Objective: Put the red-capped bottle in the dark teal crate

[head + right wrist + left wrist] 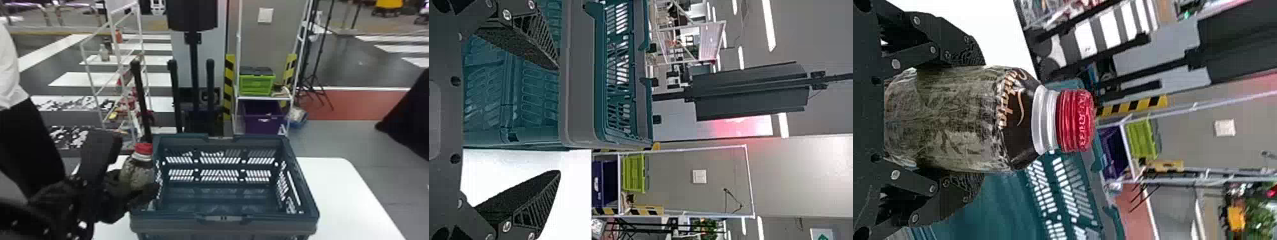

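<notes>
Item: one bottle [135, 174], red cap [1075, 120], roughly upright by the crate's left wall, about rim height; whether it touches the wall I cannot tell.
Handling: probably plastic, light to middling; contents I cannot judge. I expect slight give in the body and some slip on the glossy surface. Best hold: the round body below the shoulder, both sides, pressed moderately; cap left free.
Left gripper [979, 120]: pinching the bottle by that body, one finger each side.
Right gripper [558, 120]: fingers spread, nothing between them, close to the crate's outer side; textured pads, ribbed flanks.
Bottle, finish: mottled grey-green body, dark rounded shoulder with copper lettering, pale neck ring, ridged cap.
Crate [255, 218]: dark teal, rigid-looking plastic, rectangular, slotted walls, notched rim.
Table [344, 191]: white, smooth, rounded corner.
</notes>
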### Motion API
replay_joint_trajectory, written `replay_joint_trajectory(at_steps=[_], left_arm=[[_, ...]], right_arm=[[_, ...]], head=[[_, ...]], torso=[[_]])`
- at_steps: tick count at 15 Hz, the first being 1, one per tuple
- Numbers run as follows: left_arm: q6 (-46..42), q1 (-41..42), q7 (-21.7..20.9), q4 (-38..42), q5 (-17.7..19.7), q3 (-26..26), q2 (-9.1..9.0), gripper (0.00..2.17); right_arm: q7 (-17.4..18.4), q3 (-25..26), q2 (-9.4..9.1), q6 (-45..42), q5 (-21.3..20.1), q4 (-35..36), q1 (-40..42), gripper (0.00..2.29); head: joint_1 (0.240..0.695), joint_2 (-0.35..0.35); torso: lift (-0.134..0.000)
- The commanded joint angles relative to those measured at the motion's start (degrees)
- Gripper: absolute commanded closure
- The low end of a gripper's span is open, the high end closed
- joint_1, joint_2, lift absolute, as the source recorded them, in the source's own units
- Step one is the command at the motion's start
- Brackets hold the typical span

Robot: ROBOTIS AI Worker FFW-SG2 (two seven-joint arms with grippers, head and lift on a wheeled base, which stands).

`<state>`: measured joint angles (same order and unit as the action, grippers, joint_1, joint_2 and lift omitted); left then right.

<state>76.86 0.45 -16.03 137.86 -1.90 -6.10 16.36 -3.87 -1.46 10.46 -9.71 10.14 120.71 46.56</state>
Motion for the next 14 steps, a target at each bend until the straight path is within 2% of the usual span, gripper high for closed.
replay_joint_trajectory(at_steps=[1, 5, 9, 12, 14], left_arm=[[1.68, -6.51, -4.1, -4.09, -3.19, -4.71, 1.31, 2.15], [1.51, -16.71, -11.04, -12.71, -4.6, -13.15, 1.66, 2.15], [-0.25, -28.13, -19.74, -27.91, -4.86, -23.87, 1.66, 2.15], [-7.28, -34.02, -22.03, -39.86, -4.07, -29.23, -0.1, 2.15], [-13.79, -36.74, -23.61, -48.48, -3.98, -30.64, -2.12, 2.15]], right_arm=[[0.0, 0.23, -0.09, -0.18, 0.06, -0.3, 0.03, 0.15], [0.0, 0.58, -0.71, -2.11, 0.06, -1.35, 0.55, 0.15], [0.0, 1.63, -1.32, -4.22, 0.41, -1.88, 1.34, 0.15], [0.0, 1.72, -1.67, -5.98, 0.5, -2.76, 1.61, 0.15], [0.0, 1.72, -1.76, -6.33, 0.5, -2.76, 1.61, 0.15]], head=[[0.499, 0.0], [0.499, 0.0], [0.499, 0.0], [0.499, 0.0], [0.499, 0.0]], torso=[[0.0], [0.0], [0.0], [0.0], [0.0]])
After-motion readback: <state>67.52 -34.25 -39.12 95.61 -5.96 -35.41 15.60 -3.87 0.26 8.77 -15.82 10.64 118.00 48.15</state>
